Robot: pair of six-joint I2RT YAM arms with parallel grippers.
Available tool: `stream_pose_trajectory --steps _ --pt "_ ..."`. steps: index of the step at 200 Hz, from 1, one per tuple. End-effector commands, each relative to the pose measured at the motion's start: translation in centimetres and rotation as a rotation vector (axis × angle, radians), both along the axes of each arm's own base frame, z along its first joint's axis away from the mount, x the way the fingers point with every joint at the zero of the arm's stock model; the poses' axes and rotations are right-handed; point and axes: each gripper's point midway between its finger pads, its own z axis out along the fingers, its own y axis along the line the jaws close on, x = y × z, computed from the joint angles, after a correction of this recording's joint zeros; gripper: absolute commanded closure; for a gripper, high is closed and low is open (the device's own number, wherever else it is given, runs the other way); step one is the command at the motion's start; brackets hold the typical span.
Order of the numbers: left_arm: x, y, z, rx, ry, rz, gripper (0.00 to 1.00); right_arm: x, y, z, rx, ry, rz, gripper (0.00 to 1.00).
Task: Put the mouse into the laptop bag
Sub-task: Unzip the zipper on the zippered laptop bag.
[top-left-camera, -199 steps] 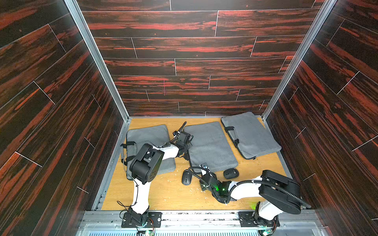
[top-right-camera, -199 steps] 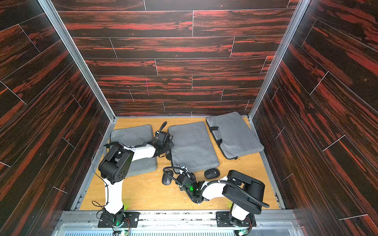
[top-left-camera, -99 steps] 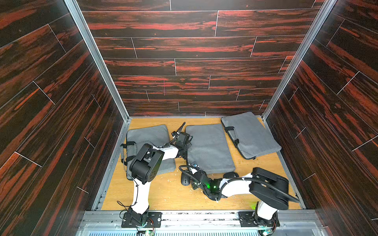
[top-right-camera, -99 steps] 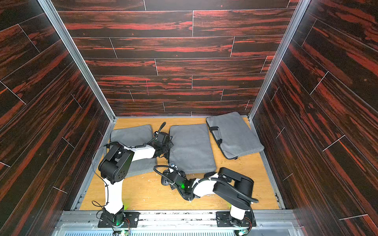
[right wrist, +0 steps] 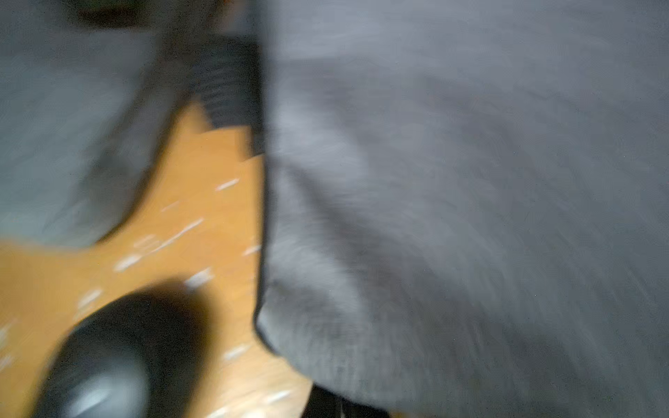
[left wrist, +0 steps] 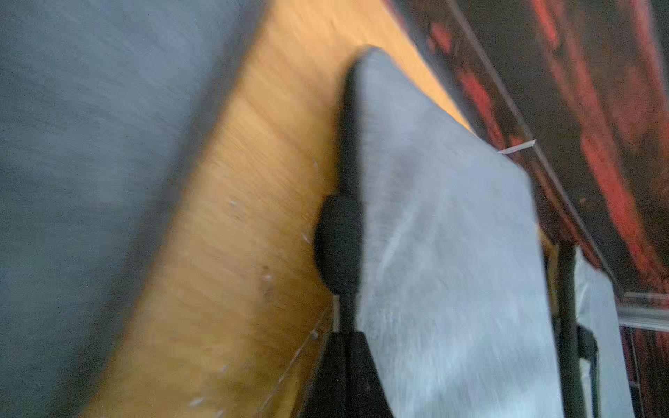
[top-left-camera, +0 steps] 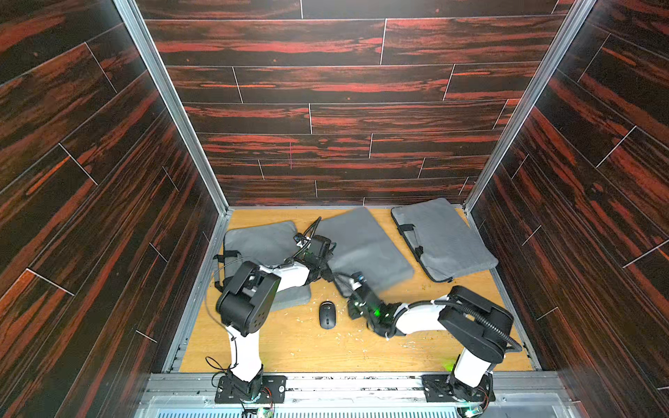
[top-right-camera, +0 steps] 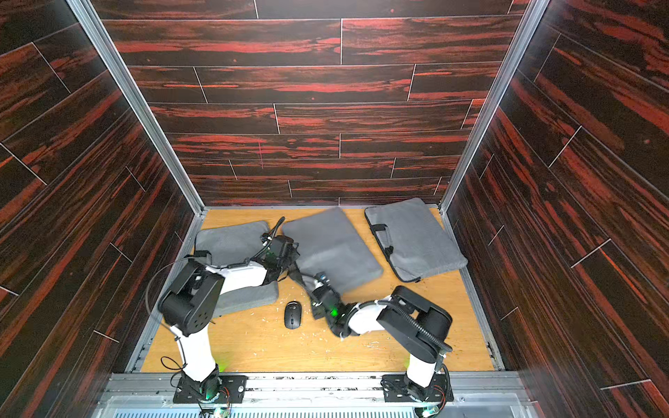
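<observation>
mouse (top-left-camera: 327, 315) sits flat on the bench (top-left-camera: 307, 356), just off the middle laptop bag (top-left-camera: 365, 246), at its corner nearest the arm bases. Not in any bag, nothing touching it. left gripper (left wrist: 344, 347) is pinched tight on that bag's dark zip edge, and the edge is raised off the bench. right gripper (top-left-camera: 342, 281) is closed too, at the same corner, between bag and mouse. Can't tell if it has fabric: right wrist view is all blur, grey cloth with the mouse close beside the bag corner. Middle bag is smeared in both top views. left-side bag (top-left-camera: 260, 239) lies beside it, partly under the left arm. right-side bag (top-left-camera: 449, 239) lies on its other side, handles facing it.
</observation>
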Motion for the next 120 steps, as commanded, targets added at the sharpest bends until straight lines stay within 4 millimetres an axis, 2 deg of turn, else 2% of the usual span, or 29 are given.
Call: stream_pose_trajectory --steps 1,43,72,79,94,98,120 --pt "-2.4 -1.0 1.9 0.017 -0.019 -0.006 1.0 2.6 -3.5 0.7 -0.028 -0.043 -0.14 1.0" --pt "-3.5 -2.7 2.5 0.019 -0.035 -0.023 1.0 4.9 -7.2 1.4 -0.077 -0.058 -0.258 1.0" --pt "-4.3 -3.4 2.8 0.047 -0.031 -0.019 0.56 5.8 -9.9 1.4 -0.109 -0.048 -0.342 1.0" --pt "-4.3 -3.6 3.0 0.055 -0.03 -0.026 0.48 6.0 -10.6 1.3 -0.115 -0.041 -0.361 1.0" --pt "-4.4 -3.0 3.0 0.099 -0.019 -0.021 0.38 6.2 -11.9 1.4 -0.112 -0.036 -0.398 1.0" --pt "-4.4 -2.8 4.3 0.097 -0.042 -0.012 0.36 6.2 -12.2 1.5 -0.112 -0.034 -0.407 1.0" --pt "-4.6 0.0 5.8 0.17 -0.078 0.057 0.24 6.4 -14.0 1.8 -0.126 -0.037 -0.454 1.0"
